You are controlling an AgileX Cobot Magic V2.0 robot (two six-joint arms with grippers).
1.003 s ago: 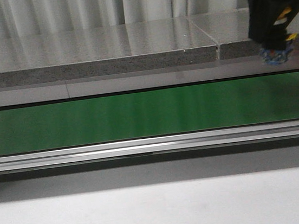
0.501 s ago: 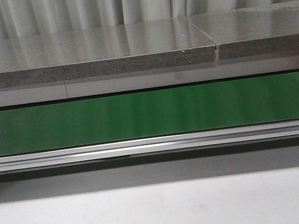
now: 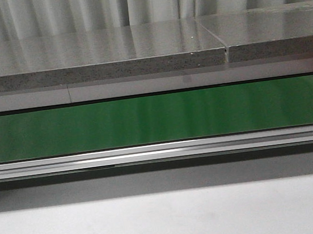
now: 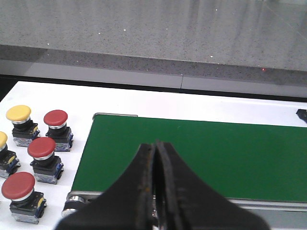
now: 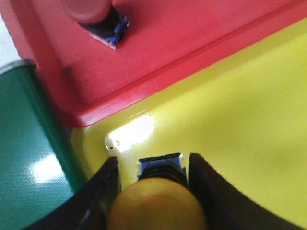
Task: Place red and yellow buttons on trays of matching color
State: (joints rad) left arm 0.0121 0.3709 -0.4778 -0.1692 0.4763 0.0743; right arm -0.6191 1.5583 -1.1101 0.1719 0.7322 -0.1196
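My right gripper point(image 5: 153, 160) is shut on a yellow button point(image 5: 156, 203), its round cap filling the gap between the black fingers and its blue base hanging just over a corner of the yellow tray point(image 5: 240, 124). The red tray point(image 5: 158, 52) adjoins it and holds a red button point(image 5: 88, 9). My left gripper point(image 4: 156, 143) is shut with nothing in it, above the near end of the green belt point(image 4: 201, 153). Beside that belt stand three red buttons point(image 4: 55, 117) point(image 4: 41, 147) point(image 4: 17, 185) and a yellow button point(image 4: 18, 113); another yellow one point(image 4: 1, 139) is cut off. Neither gripper shows in the front view.
The green conveyor belt point(image 3: 157, 118) runs across the front view with a metal rail point(image 3: 160, 150) before it and a grey stone slab point(image 3: 97, 55) behind. The belt's end point(image 5: 24, 143) lies right beside both trays. White tabletop point(image 4: 48, 96) surrounds the loose buttons.
Earlier the right gripper, carrying the button, hung at the upper right of the front view; it has since left that view. The belt scene is otherwise the same.
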